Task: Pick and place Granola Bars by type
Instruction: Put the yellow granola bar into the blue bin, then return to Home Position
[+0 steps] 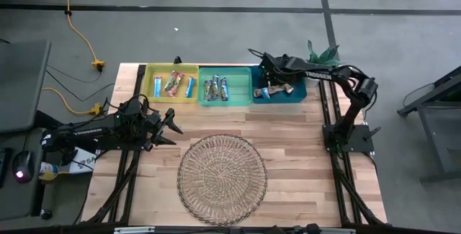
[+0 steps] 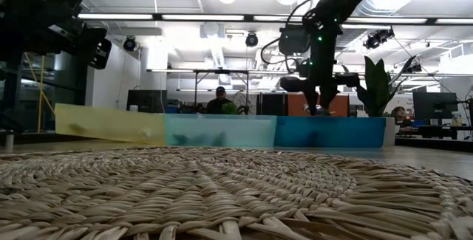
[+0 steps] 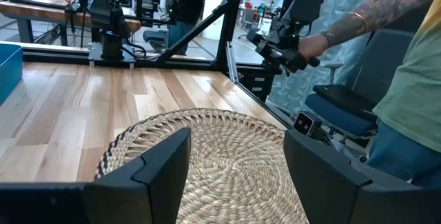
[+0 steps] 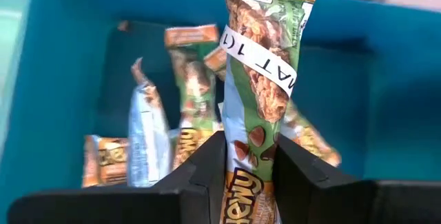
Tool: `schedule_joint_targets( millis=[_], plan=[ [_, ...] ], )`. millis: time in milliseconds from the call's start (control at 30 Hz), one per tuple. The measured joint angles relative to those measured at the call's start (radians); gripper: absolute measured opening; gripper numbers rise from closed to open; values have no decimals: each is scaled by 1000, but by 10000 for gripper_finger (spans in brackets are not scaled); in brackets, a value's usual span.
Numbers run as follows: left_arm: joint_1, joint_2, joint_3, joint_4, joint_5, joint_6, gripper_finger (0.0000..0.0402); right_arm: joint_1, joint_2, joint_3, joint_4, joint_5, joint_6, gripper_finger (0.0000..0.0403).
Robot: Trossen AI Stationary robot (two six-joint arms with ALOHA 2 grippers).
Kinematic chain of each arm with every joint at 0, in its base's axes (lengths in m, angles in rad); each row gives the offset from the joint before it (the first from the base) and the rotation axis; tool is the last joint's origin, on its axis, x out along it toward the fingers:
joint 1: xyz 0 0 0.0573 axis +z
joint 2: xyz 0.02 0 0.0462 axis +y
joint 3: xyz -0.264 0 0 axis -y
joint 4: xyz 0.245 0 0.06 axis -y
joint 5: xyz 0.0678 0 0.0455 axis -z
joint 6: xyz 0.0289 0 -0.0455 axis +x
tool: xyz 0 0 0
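Overhead first: right pincer [image 1: 268,84] hangs over the teal bin [image 1: 298,99] at the far right of the row of three bins, with the green bin [image 1: 245,75] and yellow bin [image 1: 152,83] to its left, each holding several granola bars [image 1: 215,88]. Left pincer [image 1: 171,127] waits raised over the bare surface [image 1: 302,155], just beside the wicker plate [image 1: 222,179], jaws spread and empty, well apart from the bins.

Low view: the right arm comes straight down into the teal bin [image 2: 340,132]; what it holds is hidden behind the bin wall.

Left wrist view: the spread fingers [image 3: 162,165] frame the wicker plate [image 3: 220,148], which has no bar on it; a person's hand [image 3: 310,43] works equipment beyond the surface.

Right wrist view: the pincer [image 4: 249,165] is clamped on one held bar [image 4: 265,65], green-and-tan wrapper with a white label band, its long axis lying across the fingers. Below it lie several loose bars [image 4: 148,138]. The bar sits directly over the teal bin [image 4: 55,58], so letting go there is likely all that is left.
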Motion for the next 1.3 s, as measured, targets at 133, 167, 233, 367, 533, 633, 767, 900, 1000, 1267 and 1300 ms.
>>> schedule_joint_targets(
  millis=[133,167,233,367,533,633,767,900,1000,1267,1300],
  plan=[
    [0,0,0,0,0,0,230,-16,-2,-51,56,-108,-2,87],
    [0,0,0,0,0,0,230,-19,-1,-71,81,-140,-3,89],
    [0,0,0,0,0,0,230,-23,-1,-108,131,-185,-7,95],
    [0,0,0,0,0,0,230,-28,-1,-150,139,-201,-40,128],
    [0,0,0,0,0,0,230,-29,-21,-176,136,-161,-52,184],
    [0,0,0,0,0,0,230,-29,-44,-172,146,-155,-103,214],
    [0,0,0,0,0,0,230,-29,-96,-158,169,-155,-168,239],
    [0,0,0,0,0,0,230,-28,-171,-154,196,-201,-238,245],
    [0,0,0,0,0,0,230,-22,-250,-154,228,-271,-316,241],
    [0,0,0,0,0,0,230,33,-543,-160,258,-452,-451,188],
    [0,0,0,0,0,0,230,42,-582,-163,249,-470,-456,176]
  ],
)
